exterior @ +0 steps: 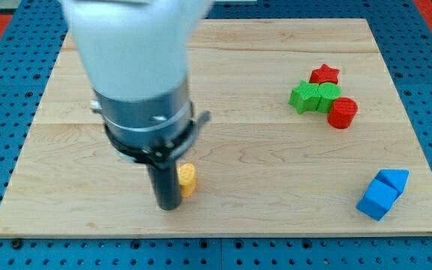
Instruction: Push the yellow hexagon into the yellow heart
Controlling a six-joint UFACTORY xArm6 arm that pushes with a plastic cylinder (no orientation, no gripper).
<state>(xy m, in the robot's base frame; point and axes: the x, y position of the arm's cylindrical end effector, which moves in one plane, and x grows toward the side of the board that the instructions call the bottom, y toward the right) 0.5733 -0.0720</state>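
One yellow block point(188, 180) shows near the view's bottom, left of centre, partly hidden behind my rod; its shape cannot be made out. My tip point(169, 207) rests on the board just left of and slightly below this yellow block, touching or nearly touching it. No second yellow block shows; the arm's large body covers much of the board's left part.
At the view's upper right sit a red star point(325, 73), a green star point(302, 98), a green block point(328, 96) and a red cylinder point(343, 113), packed together. Two blue blocks point(382, 194) lie at the lower right. The wooden board's bottom edge point(216, 231) is close below my tip.
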